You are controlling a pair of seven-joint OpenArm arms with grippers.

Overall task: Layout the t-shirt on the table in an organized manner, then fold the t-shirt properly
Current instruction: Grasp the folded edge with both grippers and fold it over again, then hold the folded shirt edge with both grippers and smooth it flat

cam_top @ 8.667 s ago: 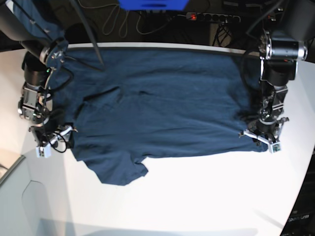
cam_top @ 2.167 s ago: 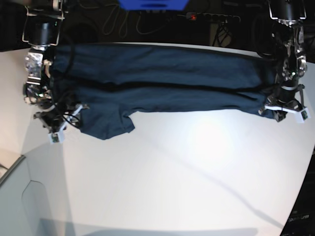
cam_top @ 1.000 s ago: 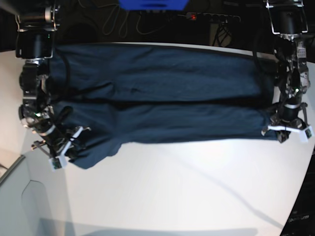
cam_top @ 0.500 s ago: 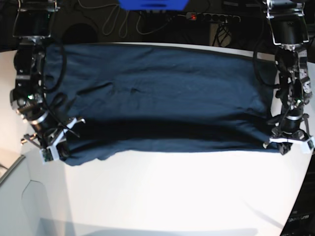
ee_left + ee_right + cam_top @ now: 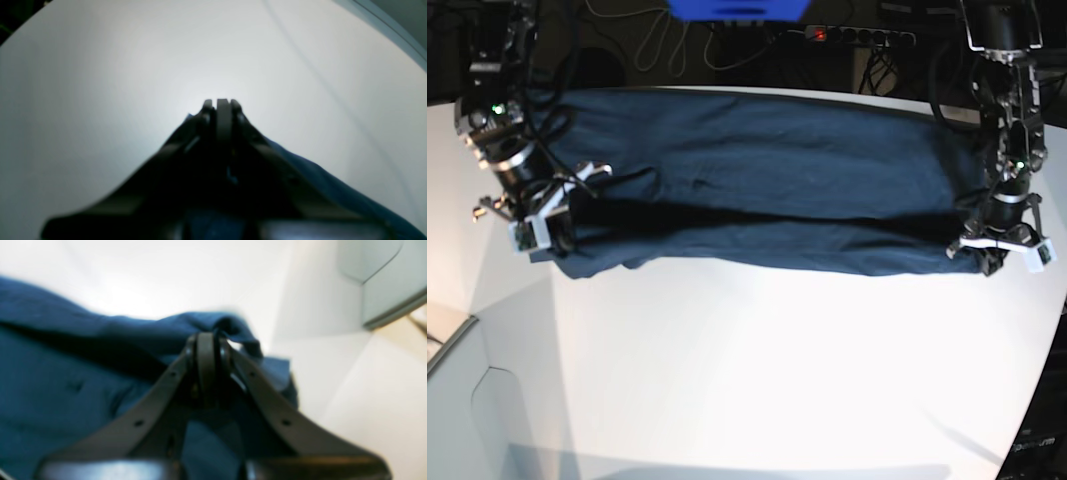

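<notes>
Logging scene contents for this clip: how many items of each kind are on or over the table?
t-shirt: 1
table: 1
end effectors: 2, left end effector and right end effector
Total: 4

robot lab; power strip (image 5: 859, 36); cables (image 5: 652, 40)

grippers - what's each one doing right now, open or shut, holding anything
Left gripper: shut on the t-shirt, at its near edge.
Right gripper: shut on the t-shirt, pinching a bunched fold.

Glare whitens the table (image 5: 827, 370), both wrist views blur up close, base view edges bow.
</notes>
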